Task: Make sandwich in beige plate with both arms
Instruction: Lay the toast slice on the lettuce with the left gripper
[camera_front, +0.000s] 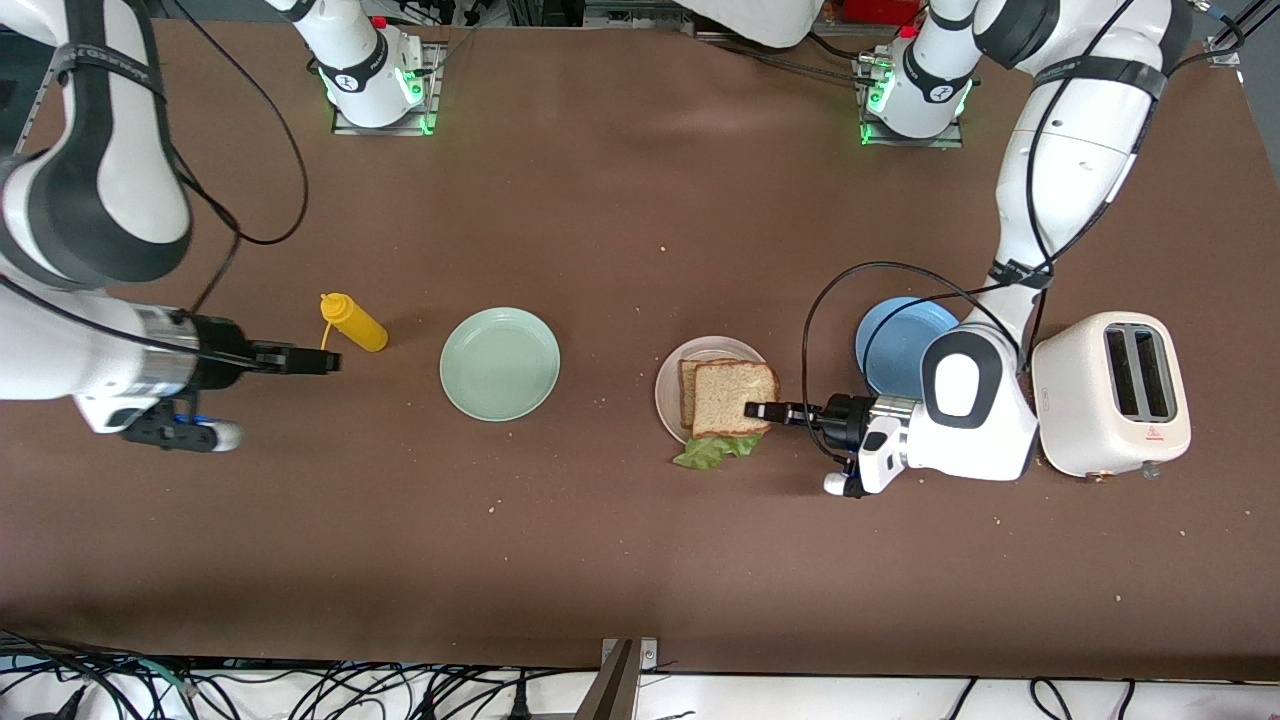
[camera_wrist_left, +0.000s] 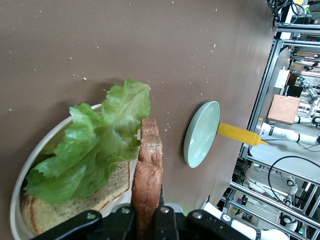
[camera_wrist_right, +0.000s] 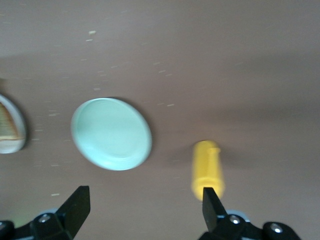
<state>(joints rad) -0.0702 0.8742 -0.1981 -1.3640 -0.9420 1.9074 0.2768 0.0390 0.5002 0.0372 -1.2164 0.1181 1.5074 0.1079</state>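
The lettuce leaf (camera_front: 714, 451) lies nearest the front camera, its ruffled edge spilling over the rim of the beige plate (camera_front: 668, 392) onto the table, likely because it is wider than the bread it rests on. Just above it, the left gripper (camera_front: 762, 410) is clamped tight on 1 edge of the top slice of toast (camera_front: 733, 398), holding it out flat over the plate; the left wrist view shows this slice (camera_wrist_left: 149, 175) edge-on between the fingers, raised above the lettuce (camera_wrist_left: 95, 145) and the bottom slice (camera_wrist_left: 65, 200), so it does not yet appear to be set down. Gripping by the crust edge keeps the fingers clear of the stack, which should let the slice drop squarely on the leaf once released. The bottom slice (camera_front: 688, 385) peeks out toward the right arm's end, so the sandwich is 1 step from done, all on the beige plate. The mint-green plate (camera_front: 500, 363) sits well apart toward the right arm's end, unused. The right gripper (camera_front: 325, 359) hangs with its fingers spread wide and nothing between them, beside the yellow mustard bottle (camera_front: 353, 322); this arm is drawing back from the table's middle. At the left arm's end stand the white toaster (camera_front: 1112, 392) and, a little farther from the camera, the blue plate (camera_front: 895, 340), partly covered by the left arm.
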